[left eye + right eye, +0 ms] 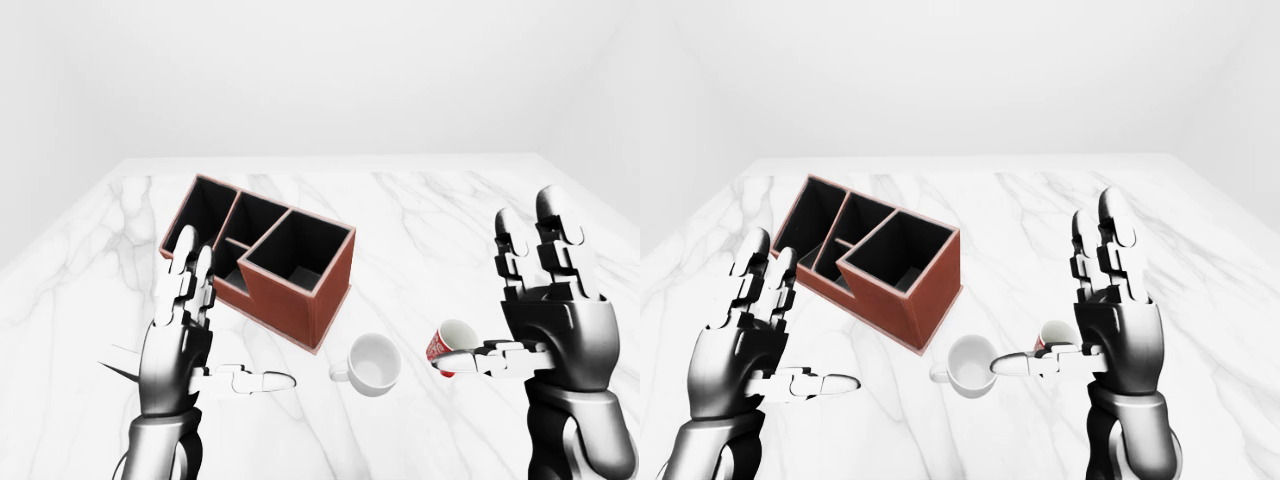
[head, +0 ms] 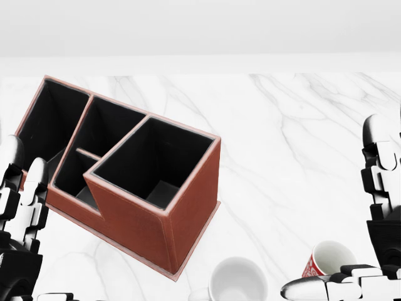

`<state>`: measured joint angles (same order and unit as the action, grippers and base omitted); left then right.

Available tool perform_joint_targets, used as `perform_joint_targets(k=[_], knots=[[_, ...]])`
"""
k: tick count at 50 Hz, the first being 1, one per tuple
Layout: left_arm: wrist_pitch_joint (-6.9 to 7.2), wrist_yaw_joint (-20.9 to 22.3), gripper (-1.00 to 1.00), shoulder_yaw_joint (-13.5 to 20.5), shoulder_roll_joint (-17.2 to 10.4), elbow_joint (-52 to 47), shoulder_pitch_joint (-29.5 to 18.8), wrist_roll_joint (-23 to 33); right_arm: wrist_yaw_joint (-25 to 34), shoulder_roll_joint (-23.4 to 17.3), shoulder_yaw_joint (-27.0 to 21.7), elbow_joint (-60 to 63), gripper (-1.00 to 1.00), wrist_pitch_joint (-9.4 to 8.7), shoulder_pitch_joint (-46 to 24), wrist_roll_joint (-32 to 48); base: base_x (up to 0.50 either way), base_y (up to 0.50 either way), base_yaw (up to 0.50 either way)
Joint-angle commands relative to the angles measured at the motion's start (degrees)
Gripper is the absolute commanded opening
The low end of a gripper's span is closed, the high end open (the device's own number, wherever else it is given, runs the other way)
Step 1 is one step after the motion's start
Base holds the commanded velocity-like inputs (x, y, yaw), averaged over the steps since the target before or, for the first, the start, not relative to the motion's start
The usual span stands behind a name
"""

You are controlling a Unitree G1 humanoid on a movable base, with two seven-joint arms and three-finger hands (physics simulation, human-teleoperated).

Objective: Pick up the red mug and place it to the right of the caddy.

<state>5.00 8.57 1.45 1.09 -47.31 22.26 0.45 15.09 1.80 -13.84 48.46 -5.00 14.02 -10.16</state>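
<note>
The red mug (image 1: 452, 337) has a white inside and stands on the marble table (image 1: 450, 215), right of a white mug (image 1: 372, 363). It also shows at the bottom of the head view (image 2: 327, 258). The brown caddy (image 1: 265, 255), with several black compartments, stands left of and above both mugs in the left-eye view. My right hand (image 1: 495, 300) is open with its fingers upright; its thumb reaches left across the red mug's lower edge. My left hand (image 1: 225, 325) is open, below and left of the caddy, and holds nothing.
The white mug lies between the caddy's near corner and the red mug. The table's far edge (image 1: 330, 157) meets a plain white wall. Bare marble stretches to the right of the caddy in the left-eye view.
</note>
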Motion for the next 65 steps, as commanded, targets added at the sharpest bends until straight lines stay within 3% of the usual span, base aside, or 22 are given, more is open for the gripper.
perform_joint_targets(k=[1,65], knots=[[0.00,0.00,1.00,0.00,0.00,0.00,0.00,0.00,0.00,0.00,0.00,0.00,1.00,0.00,0.00,0.00,0.00,0.00,0.00],[0.00,0.00,1.00,0.00,0.00,0.00,0.00,0.00,0.00,0.00,0.00,0.00,1.00,0.00,0.00,0.00,0.00,0.00,0.00]])
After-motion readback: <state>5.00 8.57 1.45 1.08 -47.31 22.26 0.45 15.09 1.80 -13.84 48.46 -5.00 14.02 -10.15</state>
